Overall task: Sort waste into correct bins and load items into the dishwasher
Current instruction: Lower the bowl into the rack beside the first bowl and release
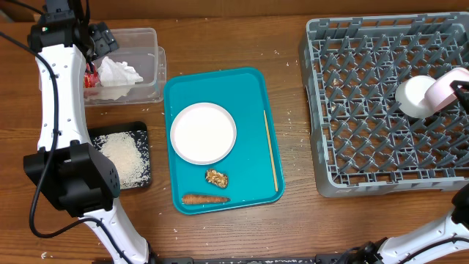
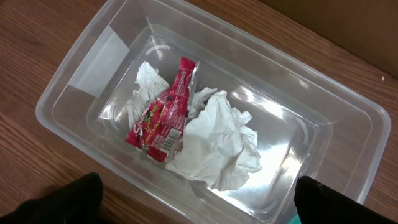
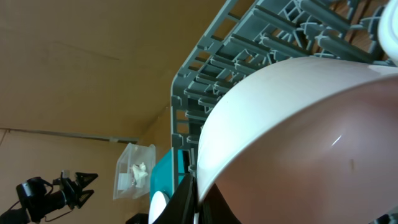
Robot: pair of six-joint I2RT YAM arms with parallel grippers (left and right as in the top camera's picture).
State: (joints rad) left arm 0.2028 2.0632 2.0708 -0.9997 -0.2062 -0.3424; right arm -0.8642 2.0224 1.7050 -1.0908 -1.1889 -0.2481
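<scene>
2 dishes are at the rack (image 1: 366,147): what looks like a cup (image 1: 412,97) lying in it, and a bowl (image 3: 298,124) above it, pinched by its thin rim in the clenched right pincer (image 3: 196,202); glazed, stiff, slippery, breakable, so it probably wants a firm rim hold and gentle set-down; the left pincer (image 2: 205,208) hangs spread wide over the tub (image 2: 68,93), grasping nothing.

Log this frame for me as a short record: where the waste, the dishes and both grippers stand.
clear tub: napkin and red wrapper inside
black tray: rice
teal tray: plate, brown lump, carrot, thin stick
dish rack: cup
left gripper: open above clear tub
right gripper: shut on bowl, over dish rack
</scene>
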